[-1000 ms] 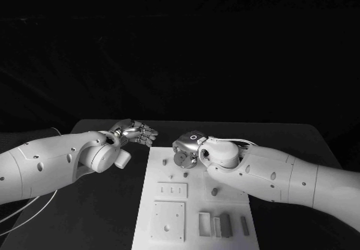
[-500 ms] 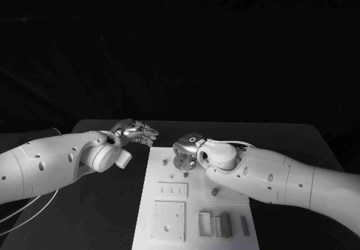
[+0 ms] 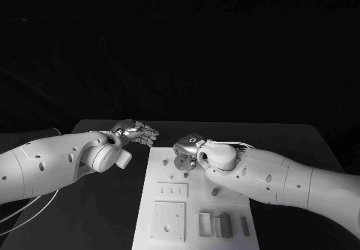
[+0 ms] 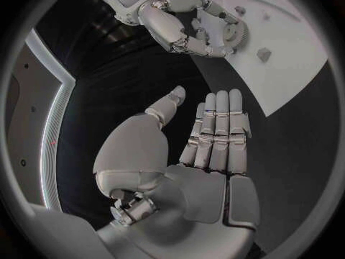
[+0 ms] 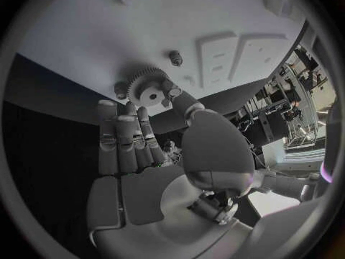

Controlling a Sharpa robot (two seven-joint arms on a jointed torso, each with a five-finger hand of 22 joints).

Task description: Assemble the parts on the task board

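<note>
1. The left hand [image 3: 137, 132] is kept empty, fingers slightly curled and close together, just off the task board [image 3: 232, 203].
2. The gear [image 5: 149, 90] is pinched by the right hand [image 3: 188, 151], which has been lowered slightly toward the task board; placement appears imminent.

Black table [image 3: 300, 136] under darkness; unlit black backdrop beyond its far edge; cluttered bright room with equipment [image 5: 291, 106] at right.

The black table [image 3: 300, 140] carries the white task board [image 3: 196, 208].
</note>
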